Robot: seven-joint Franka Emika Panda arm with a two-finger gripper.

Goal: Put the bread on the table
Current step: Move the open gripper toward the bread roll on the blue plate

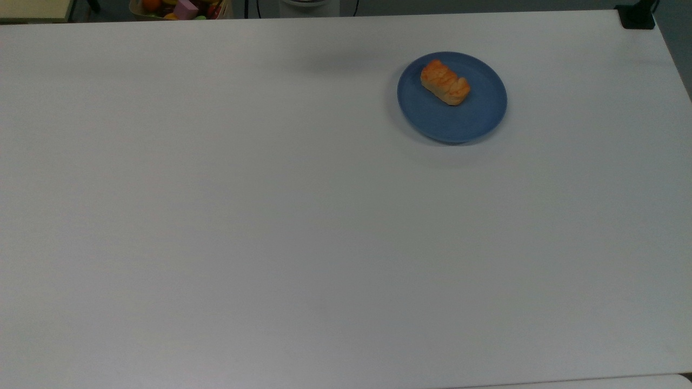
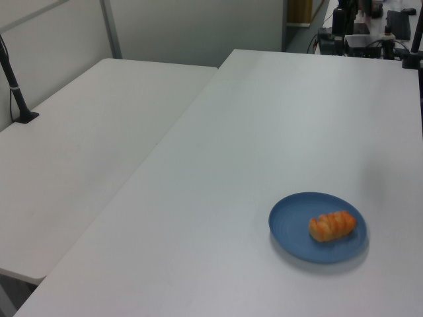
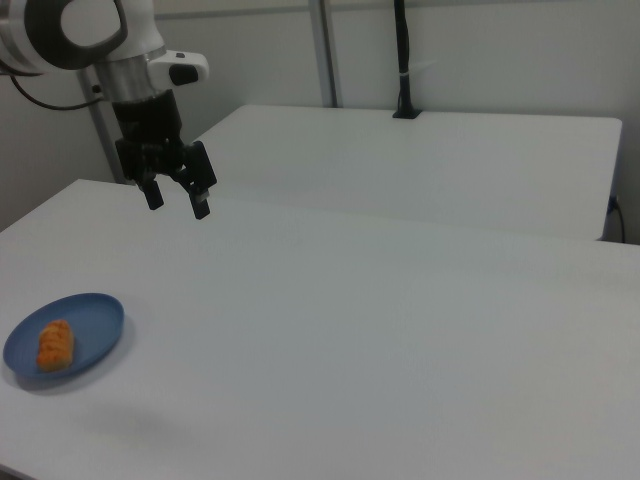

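The bread is a small golden-orange braided roll lying on a round blue plate. The plate stands on the white table toward the top view's upper right. In the left view the bread and plate sit at the lower right. In the right view the bread and plate are at the lower left. My gripper hangs open high above the table in the right view, up and to the right of the plate, with nothing between its fingers.
A second white table adjoins the first along a seam. A black pole is clamped to its far edge. A bin of colourful toys and a black clamp lie at the top view's upper edge.
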